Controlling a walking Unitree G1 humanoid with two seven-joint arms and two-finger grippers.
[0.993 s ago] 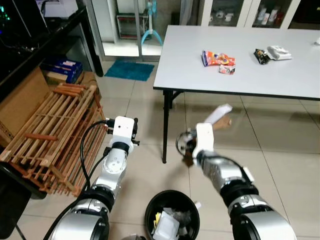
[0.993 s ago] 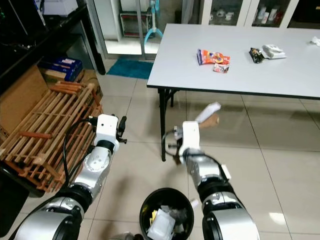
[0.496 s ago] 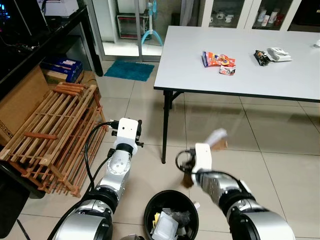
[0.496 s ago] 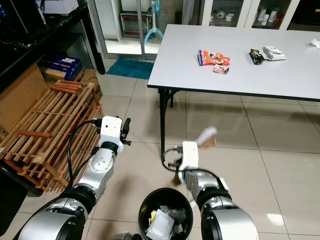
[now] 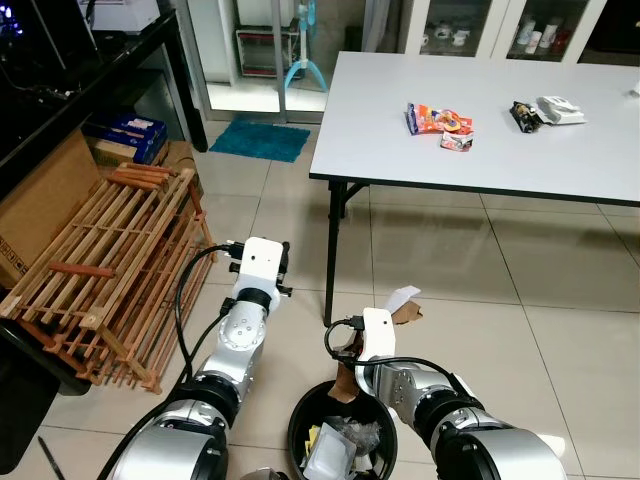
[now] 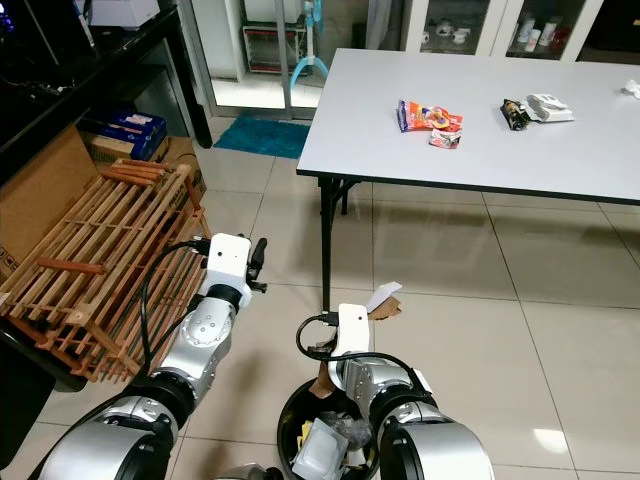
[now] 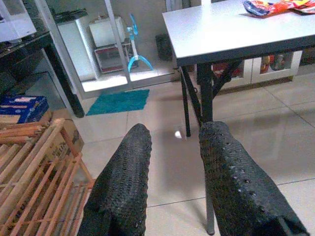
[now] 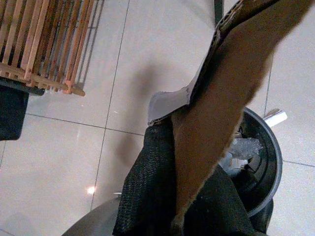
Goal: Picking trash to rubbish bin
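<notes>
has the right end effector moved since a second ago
Yes. The right end effector, gripping the torn brown cardboard scrap, came back from the white table's leg toward the black bin.

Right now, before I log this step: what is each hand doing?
Left hand: open, holding nothing, raised over the floor.
Right hand: closed on the cardboard scrap, at the rubbish bin.

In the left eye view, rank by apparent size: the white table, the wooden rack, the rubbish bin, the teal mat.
1. White table, cut off by the frame.
2. Wooden rack, close to the table; it sits nearer the camera, so this order is unsure.
3. Rubbish bin, partly cropped.
4. Teal mat, farther away.
</notes>
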